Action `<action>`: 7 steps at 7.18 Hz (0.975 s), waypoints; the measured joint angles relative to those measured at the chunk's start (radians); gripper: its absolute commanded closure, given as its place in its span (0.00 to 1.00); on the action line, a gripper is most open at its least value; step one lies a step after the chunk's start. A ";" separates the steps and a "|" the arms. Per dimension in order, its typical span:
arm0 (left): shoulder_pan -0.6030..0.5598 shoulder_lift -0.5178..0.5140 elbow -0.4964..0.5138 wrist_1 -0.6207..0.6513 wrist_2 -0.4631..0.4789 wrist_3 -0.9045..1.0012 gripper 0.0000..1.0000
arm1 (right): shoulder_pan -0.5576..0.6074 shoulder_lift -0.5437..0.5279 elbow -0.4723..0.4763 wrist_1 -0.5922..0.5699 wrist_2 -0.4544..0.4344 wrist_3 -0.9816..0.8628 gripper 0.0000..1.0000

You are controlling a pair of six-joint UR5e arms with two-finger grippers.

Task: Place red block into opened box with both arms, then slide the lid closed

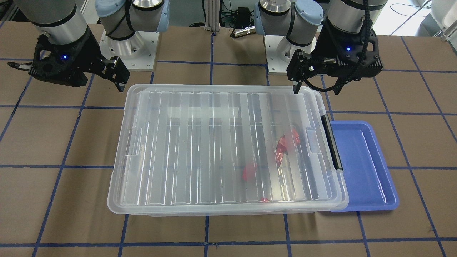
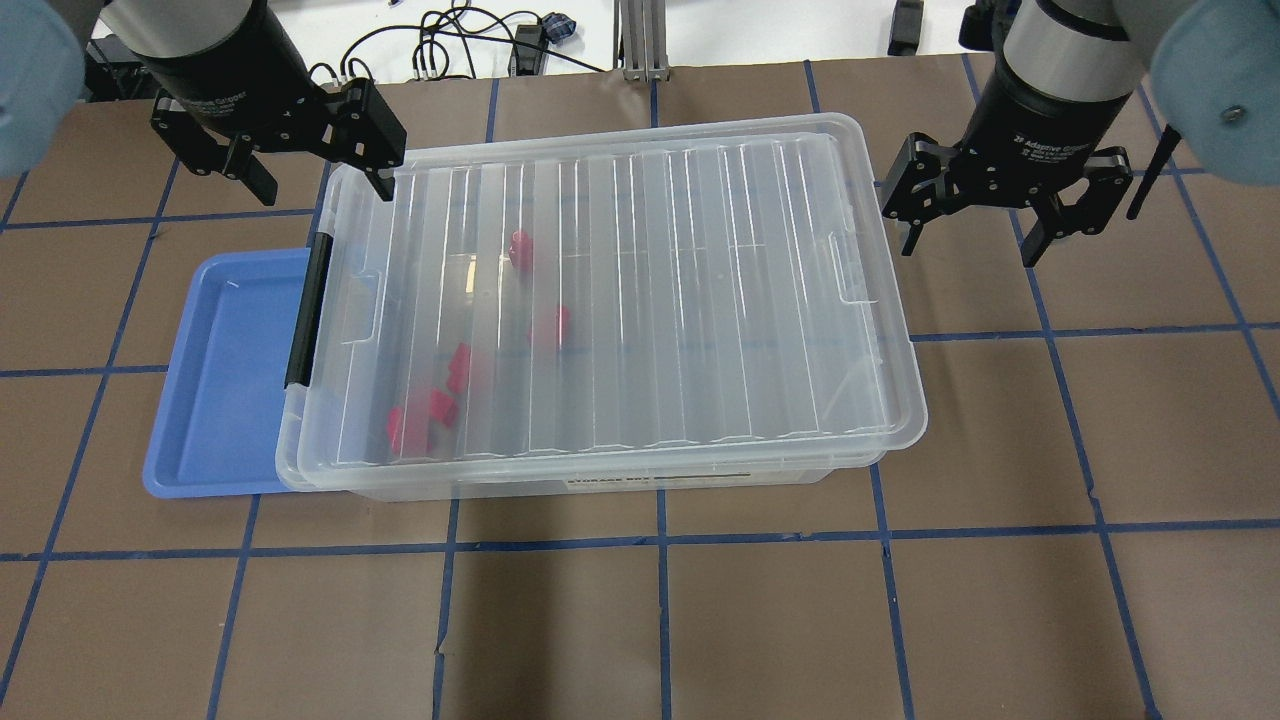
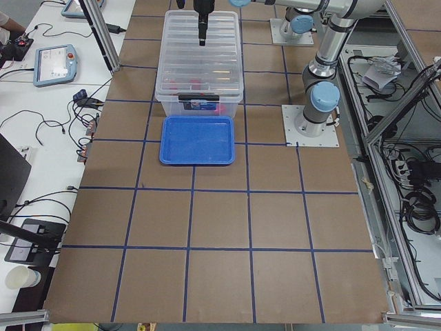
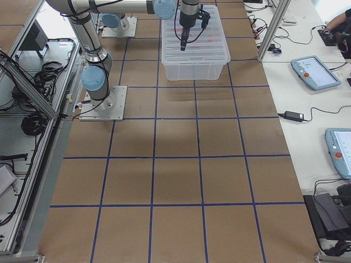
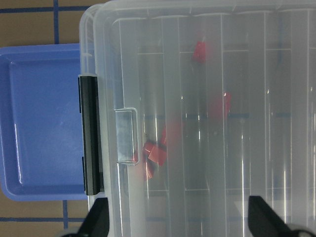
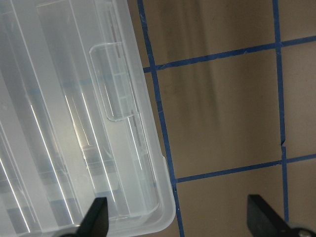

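The clear box (image 2: 600, 486) stands mid-table with its black clip (image 2: 305, 310) at the left end. The ribbed clear lid (image 2: 680, 290) lies flat on top, slightly askew, and covers nearly all of the box. Through the lid I see several red blocks, one red block (image 2: 520, 247) near the back and others (image 1: 286, 142) toward the clip end. My left gripper (image 2: 325, 185) hangs open over the lid's back left corner, holding nothing. Off the lid's right end, my right gripper (image 2: 972, 238) is open above bare table.
A blue tray (image 2: 225, 380) lies against the box's clip end, partly under its rim. The brown table with blue tape lines (image 2: 660, 620) stretches in front of the box. Cables (image 2: 470, 40) lie beyond the far edge.
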 measured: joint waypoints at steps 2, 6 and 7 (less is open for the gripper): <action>0.000 0.000 0.000 0.001 0.000 0.000 0.00 | -0.001 0.001 0.000 -0.005 -0.002 -0.006 0.00; 0.000 -0.002 0.002 0.001 0.001 -0.002 0.00 | -0.008 0.001 0.002 -0.010 -0.005 -0.014 0.00; 0.000 -0.002 0.002 0.001 0.001 -0.001 0.00 | -0.009 0.002 0.002 -0.010 -0.005 -0.014 0.00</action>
